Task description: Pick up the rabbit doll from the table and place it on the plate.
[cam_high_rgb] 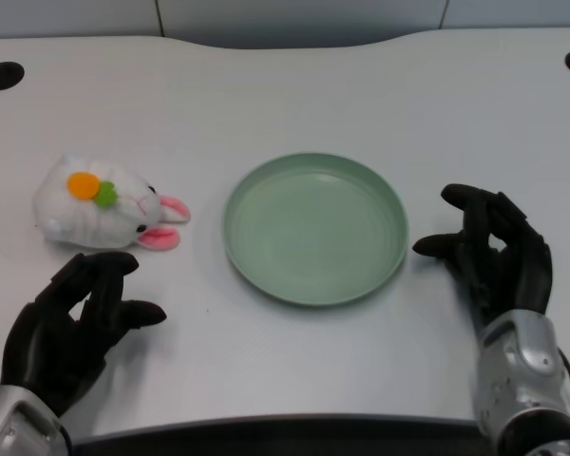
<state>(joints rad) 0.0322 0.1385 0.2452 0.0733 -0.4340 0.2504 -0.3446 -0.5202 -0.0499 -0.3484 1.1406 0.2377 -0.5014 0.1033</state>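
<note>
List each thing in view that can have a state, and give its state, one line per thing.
rabbit doll: lying on its side on the table, not held, left of the plate.
plate: upright, nothing on it.
left hand: holds nothing, fingers apart, just short of the doll.
right hand: holds nothing, beside the plate.

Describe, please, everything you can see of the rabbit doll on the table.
The rabbit doll is a small, white, fluffy plush lying on its side on the white table, left of the green plate and apart from it. Its pink-lined ears point right, toward the plate. An orange pompom with a green one beside it sits on top, like a carrot. Nothing grips it: the left hand lies just below it in the picture, not touching.
</note>
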